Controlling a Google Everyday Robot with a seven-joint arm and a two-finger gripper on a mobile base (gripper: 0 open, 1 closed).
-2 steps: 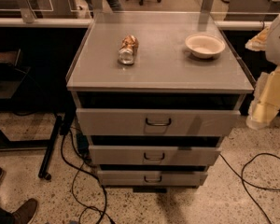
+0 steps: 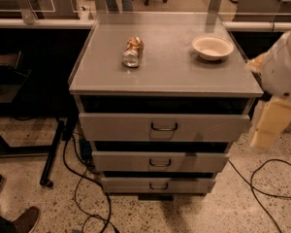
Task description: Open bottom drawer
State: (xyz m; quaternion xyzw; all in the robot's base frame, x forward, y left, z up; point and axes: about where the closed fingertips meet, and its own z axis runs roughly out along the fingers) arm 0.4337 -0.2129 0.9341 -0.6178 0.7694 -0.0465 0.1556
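Observation:
A grey metal cabinet with three drawers stands in the middle of the camera view. The bottom drawer (image 2: 157, 185) is the slimmest front, lowest of the three, with a small dark wire handle (image 2: 158, 186) at its centre. It sits slightly pulled out, like the two drawers above it. My gripper (image 2: 269, 123) hangs at the right edge of the view, beside the cabinet's right side at about the height of the top drawer, well above and right of the bottom drawer. It touches nothing.
On the cabinet top (image 2: 165, 67) lie a crushed can (image 2: 132, 51) and a white bowl (image 2: 212, 47). Cables (image 2: 262, 188) run over the speckled floor on both sides. A black table leg (image 2: 53, 152) stands left. A person's shoes (image 2: 19, 217) are at the bottom left.
The view has not shifted; my gripper stays at the right of the cabinet at much the same height. The drawers have not moved.

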